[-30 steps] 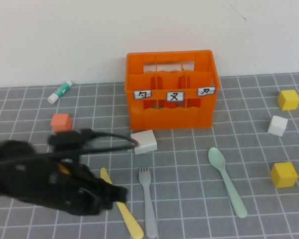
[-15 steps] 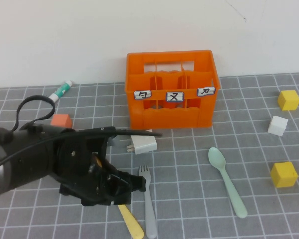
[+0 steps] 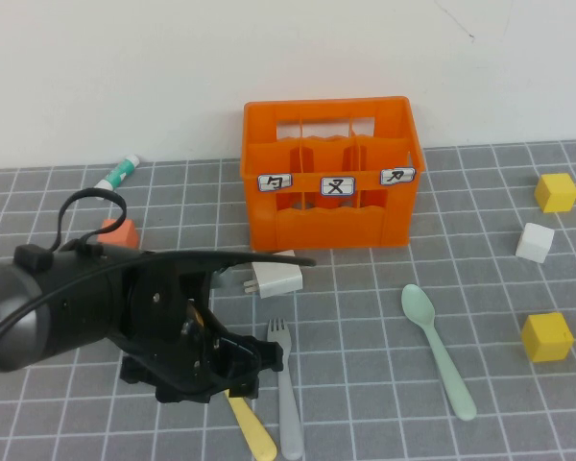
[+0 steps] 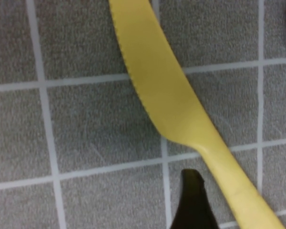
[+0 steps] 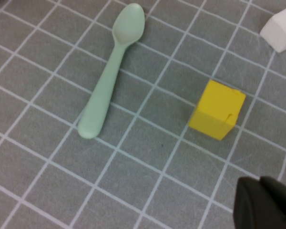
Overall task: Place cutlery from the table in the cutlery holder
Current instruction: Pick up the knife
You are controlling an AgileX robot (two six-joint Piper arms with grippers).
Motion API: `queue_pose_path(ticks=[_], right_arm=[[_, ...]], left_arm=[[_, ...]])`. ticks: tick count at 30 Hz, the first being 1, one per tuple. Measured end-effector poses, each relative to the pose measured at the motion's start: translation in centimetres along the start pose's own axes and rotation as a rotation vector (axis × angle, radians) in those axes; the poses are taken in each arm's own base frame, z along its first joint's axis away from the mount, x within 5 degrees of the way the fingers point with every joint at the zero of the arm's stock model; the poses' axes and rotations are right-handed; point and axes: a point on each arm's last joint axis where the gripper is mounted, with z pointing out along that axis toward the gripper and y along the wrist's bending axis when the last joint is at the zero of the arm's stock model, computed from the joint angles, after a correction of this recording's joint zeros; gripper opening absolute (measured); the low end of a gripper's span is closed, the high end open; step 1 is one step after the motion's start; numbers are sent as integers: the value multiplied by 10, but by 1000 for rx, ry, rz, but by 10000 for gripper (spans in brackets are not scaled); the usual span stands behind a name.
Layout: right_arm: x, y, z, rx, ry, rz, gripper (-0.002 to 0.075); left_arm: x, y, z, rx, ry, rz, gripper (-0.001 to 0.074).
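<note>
Cutlery lies on the table [image 3: 518,403] in front of the cutlery holder [image 3: 331,173], which stands against the back wall with open grid on its front and both sides. The grey fork [image 3: 286,394] and the pale yellow knife [image 3: 250,427] run side by side toward the near edge, the knife's handle close to that edge. The mint spoon [image 3: 440,351] lies well apart to the right, with bare table around it.

A white block [image 3: 276,274] sits between the holder and the fork. Two yellow cubes [image 3: 546,336] and a white cube [image 3: 535,242] stand toward the right edge; an orange cube [image 3: 122,230] and a white-and-green tube [image 3: 115,177] lie to the left.

The left claw [image 3: 254,360] hangs low over the knife's blade, just beside the fork's tines, its fingers spread; the arm's bulk covers the near-left table. In the left wrist view one dark fingertip [image 4: 193,202] stands just beside the knife, not clearly touching. The right claw [image 5: 264,202] is shut, above the table near a yellow cube.

A second ago the left claw was closed and further left; it has since moved toward the fork and opened.
</note>
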Motion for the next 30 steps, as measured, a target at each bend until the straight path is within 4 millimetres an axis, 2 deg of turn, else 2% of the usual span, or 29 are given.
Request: queue_pose_path(ticks=[19, 25, 30], right_arm=[[-1, 1, 0, -7, -14, 8, -3], [-2, 1, 0, -14, -23, 17, -3], [-2, 1, 0, -15, -25, 11, -3]], left_arm=[[-4, 1, 16, -11, -4, 23, 410], [-9, -3, 21, -13, 0, 89, 410], [-11, -14, 27, -28, 13, 212, 410]])
